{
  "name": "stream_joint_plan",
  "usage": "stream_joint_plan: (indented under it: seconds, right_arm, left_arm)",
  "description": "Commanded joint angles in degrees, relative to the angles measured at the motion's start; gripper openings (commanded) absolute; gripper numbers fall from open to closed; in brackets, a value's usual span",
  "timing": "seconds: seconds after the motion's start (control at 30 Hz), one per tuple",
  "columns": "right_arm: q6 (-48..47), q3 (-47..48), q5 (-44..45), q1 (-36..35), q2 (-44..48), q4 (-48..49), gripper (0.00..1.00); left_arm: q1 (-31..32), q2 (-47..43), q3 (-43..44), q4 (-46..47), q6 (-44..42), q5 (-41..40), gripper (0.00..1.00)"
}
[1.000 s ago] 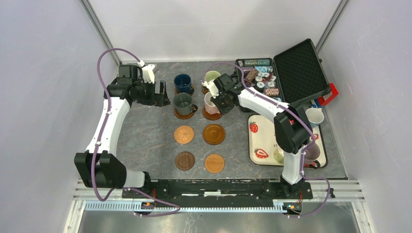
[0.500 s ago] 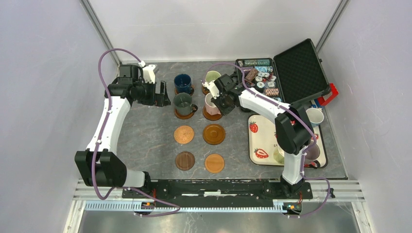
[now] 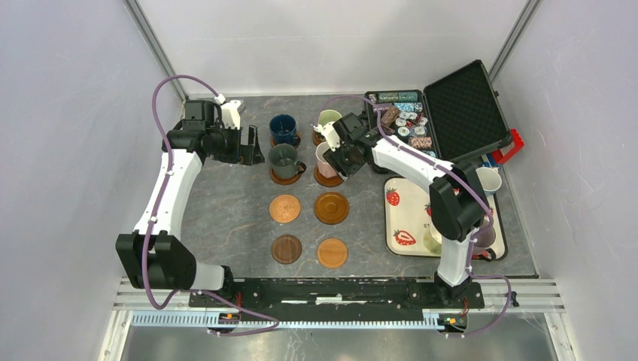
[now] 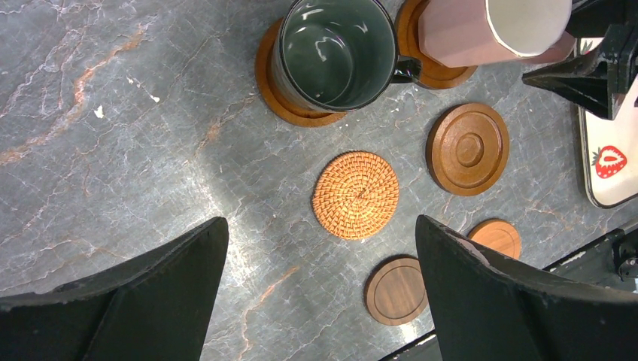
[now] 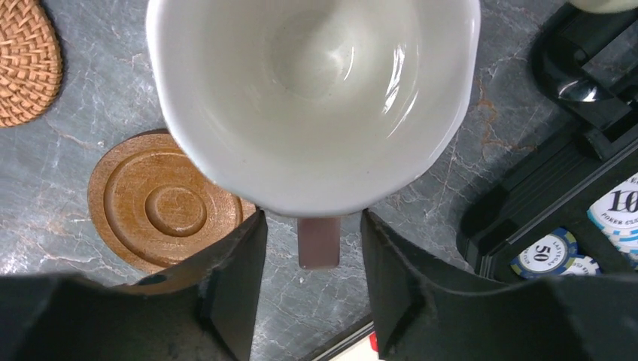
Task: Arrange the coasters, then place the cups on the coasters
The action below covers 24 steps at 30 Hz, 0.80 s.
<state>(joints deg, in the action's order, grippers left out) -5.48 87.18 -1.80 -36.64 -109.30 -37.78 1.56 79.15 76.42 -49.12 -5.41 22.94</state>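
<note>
Four cups stand on coasters at the back: dark blue (image 3: 284,128), pale green (image 3: 328,118), grey-green (image 3: 283,159) and pink (image 3: 324,159). My right gripper (image 3: 341,161) is open astride the pink cup's handle (image 5: 318,242), with a gap on each side; the cup's white inside (image 5: 316,90) fills that wrist view. Four bare coasters lie nearer: woven (image 3: 284,208), ringed brown (image 3: 331,207), dark brown (image 3: 287,249) and orange (image 3: 332,253). My left gripper (image 3: 245,146) hangs open and empty left of the grey-green cup (image 4: 338,53).
A strawberry-print tray (image 3: 399,218) at the right holds more cups, among them a pale one (image 3: 487,180) and a mauve one (image 3: 481,237). An open black case (image 3: 463,105) with poker chips (image 3: 410,124) sits at the back right, close behind my right arm.
My right gripper's jaws have parted from the pink cup's handle; the cup stays on its coaster. The left arm has not moved.
</note>
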Motion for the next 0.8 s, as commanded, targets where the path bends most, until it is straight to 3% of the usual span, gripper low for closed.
stream_joint_plan:
  seconds: [0.0, 0.13, 0.33, 0.53, 0.77]
  right_arm:
    - [-0.86, -0.55, -2.35, -0.27, 4.50, 1.04, 0.59]
    - [-3.82, -3.19, -4.24, -0.24, 7.80, 1.05, 0.77]
    - [-9.46, -8.68, -7.64, 1.66, 16.18, 1.62, 0.97]
    - [-14.10, -7.90, -13.02, 7.21, 21.51, -0.97, 0.98]
    - [-20.17, -2.59, -21.52, 21.78, 23.30, -8.42, 0.98]
  left_arm:
    - [-0.42, 0.24, 0.09, 1.58, -0.30, 1.00, 1.00]
    - [-0.43, 0.07, 0.00, 1.57, -0.50, 0.97, 1.00]
    - [-0.42, -0.21, 0.05, 0.96, -1.61, 1.87, 1.00]
    - [-0.25, 0.02, 0.77, 0.43, -4.22, 3.55, 1.00]
    - [0.42, 1.47, 2.43, 0.26, -6.09, 5.61, 1.00]
